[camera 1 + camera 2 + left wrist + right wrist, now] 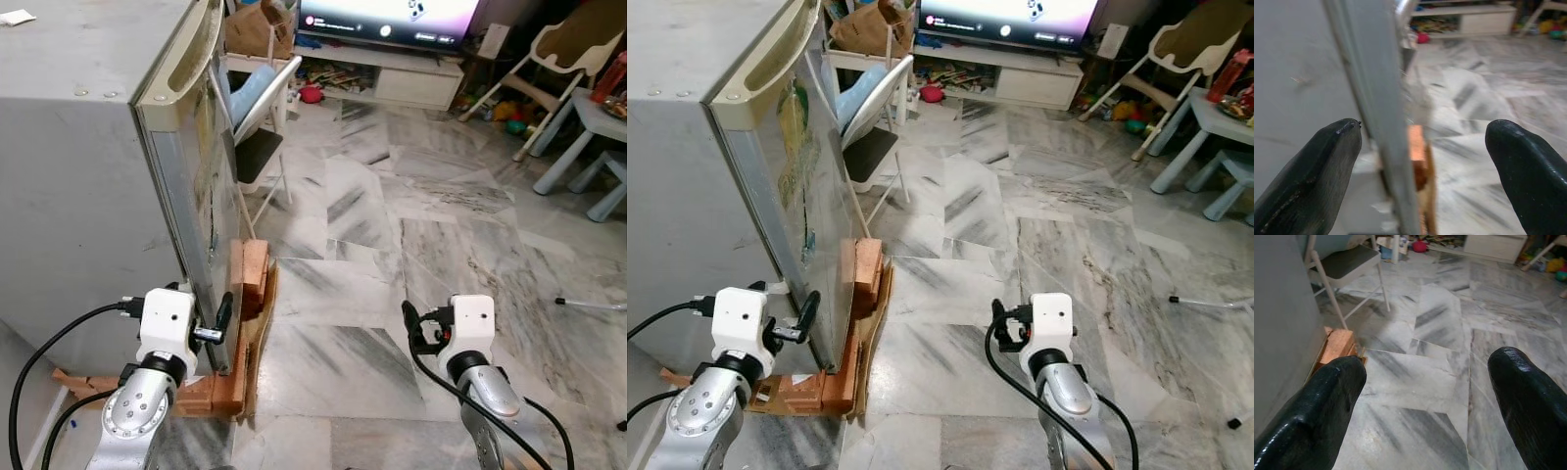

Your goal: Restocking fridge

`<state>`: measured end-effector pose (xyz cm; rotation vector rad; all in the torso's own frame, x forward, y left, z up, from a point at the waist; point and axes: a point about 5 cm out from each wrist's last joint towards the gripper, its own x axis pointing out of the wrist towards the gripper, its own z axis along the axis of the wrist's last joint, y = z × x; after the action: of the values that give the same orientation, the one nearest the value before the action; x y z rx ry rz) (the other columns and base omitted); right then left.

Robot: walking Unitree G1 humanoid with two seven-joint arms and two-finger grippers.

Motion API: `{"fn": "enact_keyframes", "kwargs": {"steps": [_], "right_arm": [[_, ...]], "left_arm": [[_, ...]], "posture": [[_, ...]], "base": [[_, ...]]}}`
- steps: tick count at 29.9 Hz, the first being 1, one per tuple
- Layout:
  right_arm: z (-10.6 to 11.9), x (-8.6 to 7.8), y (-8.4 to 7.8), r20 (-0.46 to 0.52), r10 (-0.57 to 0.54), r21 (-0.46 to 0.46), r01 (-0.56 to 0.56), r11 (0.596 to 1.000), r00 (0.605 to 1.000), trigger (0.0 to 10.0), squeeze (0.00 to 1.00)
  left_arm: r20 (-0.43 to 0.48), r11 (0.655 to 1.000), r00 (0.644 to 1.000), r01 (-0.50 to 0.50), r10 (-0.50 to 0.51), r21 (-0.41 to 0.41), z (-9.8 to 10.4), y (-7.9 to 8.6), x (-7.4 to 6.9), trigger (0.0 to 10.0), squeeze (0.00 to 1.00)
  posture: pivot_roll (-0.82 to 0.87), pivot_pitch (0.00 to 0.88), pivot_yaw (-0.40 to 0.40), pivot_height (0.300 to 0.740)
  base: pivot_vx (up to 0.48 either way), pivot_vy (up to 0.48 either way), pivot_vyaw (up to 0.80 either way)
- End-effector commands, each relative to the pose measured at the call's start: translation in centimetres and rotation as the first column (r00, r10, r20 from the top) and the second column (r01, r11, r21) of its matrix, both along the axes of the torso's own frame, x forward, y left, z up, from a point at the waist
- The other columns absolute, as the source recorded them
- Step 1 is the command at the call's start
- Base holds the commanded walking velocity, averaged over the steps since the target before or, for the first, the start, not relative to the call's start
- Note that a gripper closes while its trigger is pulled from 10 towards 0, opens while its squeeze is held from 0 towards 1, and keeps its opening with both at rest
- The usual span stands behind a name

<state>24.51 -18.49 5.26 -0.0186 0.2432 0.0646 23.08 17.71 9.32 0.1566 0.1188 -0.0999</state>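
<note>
The fridge [78, 176] stands at nine o'clock with its door [201, 186] shut, the left claw [1420, 161] spread wide astride the door's lower edge, the right claw [1435, 401] wide open, empty over the marble floor [392, 245].

Left pincer [1422, 161] spread wide, fridge door edge [1378, 112] between black fingers [1312, 176].

The grey fridge door's edge [1376, 98] stands between the left pincer's [1422, 147] spread fingers; orange bricks [250, 284] crowd its base; grey-veined marble floor [392, 255] lies open rightward.
</note>
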Motion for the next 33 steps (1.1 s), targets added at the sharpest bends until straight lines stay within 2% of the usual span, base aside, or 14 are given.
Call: {"fn": "enact_keyframes", "kwargs": {"steps": [1, 2, 5, 7, 9, 13, 18, 19, 25, 33], "right_arm": [[0.2, 0.2, -0.2, 0.008, 0.003, -0.010, -0.003, 1.000, 1.000, 10.0, 0.00], [0.2, 0.3, -0.1, 0.003, 0.008, -0.014, -0.007, 1.000, 1.000, 10.0, 0.00], [0.1, 0.3, -0.1, 0.000, 0.010, -0.016, -0.010, 1.000, 1.000, 10.0, 0.00], [0.0, 0.4, 0.0, -0.006, 0.017, -0.024, -0.017, 1.000, 1.000, 10.0, 0.00], [-0.1, 0.4, 0.1, -0.014, 0.021, -0.029, -0.021, 0.999, 1.000, 10.0, 0.00], [-0.3, 0.3, 0.1, -0.022, 0.020, -0.031, -0.021, 0.999, 1.000, 10.0, 0.00], [-0.3, 0.3, 0.0, -0.024, 0.017, -0.035, -0.018, 0.999, 1.000, 10.0, 0.00], [-0.3, 0.3, 0.0, -0.024, 0.016, -0.038, -0.017, 0.999, 1.000, 10.0, 0.00], [-0.3, 0.2, -0.1, -0.025, 0.017, -0.043, -0.018, 0.999, 1.000, 10.0, 0.00], [-0.3, 0.5, 0.3, -0.017, 0.023, -0.040, -0.024, 0.999, 1.000, 10.0, 0.00]], "left_arm": [[0.001, 1.000, 1.000, -0.014, 0.014, 0.022, 0.1, 0.5, 0.6, 10.0, 0.00], [0.006, 1.000, 1.000, 0.003, -0.003, 0.024, 0.3, 0.5, 1.3, 10.0, 0.00], [0.003, 0.999, 1.000, 0.026, -0.026, 0.034, 0.4, 0.4, 1.8, 10.0, 0.00], [0.004, 0.993, 0.997, 0.074, -0.075, 0.090, 0.5, 0.2, 2.8, 10.0, 0.00], [0.010, 0.991, 0.996, 0.086, -0.087, 0.107, 0.7, 0.2, 4.2, 10.0, 0.00], [0.001, 0.993, 0.995, 0.095, -0.096, 0.075, 0.7, 0.0, 5.2, 10.0, 0.00], [-0.019, 0.987, 0.991, 0.133, -0.132, 0.095, 0.0, -0.6, 5.9, 10.0, 0.00], [-0.034, 0.990, 0.992, 0.124, -0.122, 0.063, -0.4, -0.7, 6.4, 10.0, 0.00], [-0.053, 0.999, 0.997, 0.051, -0.050, 0.014, -0.6, -0.5, 7.7, 10.0, 0.00], [-0.039, 0.999, 0.999, 0.029, -0.029, 0.015, -0.4, -0.5, 8.8, 10.0, 0.00]], "posture": [[0.11, 0.043, -0.102, 0.740], [0.11, 0.043, -0.102, 0.740], [0.11, 0.043, -0.104, 0.740], [0.10, 0.040, -0.102, 0.740], [0.10, 0.037, -0.099, 0.740], [0.09, 0.038, -0.095, 0.740], [0.09, 0.039, -0.094, 0.740], [0.08, 0.039, -0.095, 0.740], [0.08, 0.038, -0.095, 0.740], [0.08, 0.034, -0.086, 0.740]], "base": [[0.000, 0.000, 0.00], [0.000, 0.000, 0.00], [0.000, 0.000, 0.00], [0.000, 0.000, 0.00], [0.000, 0.000, 0.00], [0.000, 0.000, 0.00], [0.000, 0.000, 0.00], [0.000, 0.000, 0.00], [0.000, 0.000, 0.00], [0.000, 0.000, 0.00]]}}
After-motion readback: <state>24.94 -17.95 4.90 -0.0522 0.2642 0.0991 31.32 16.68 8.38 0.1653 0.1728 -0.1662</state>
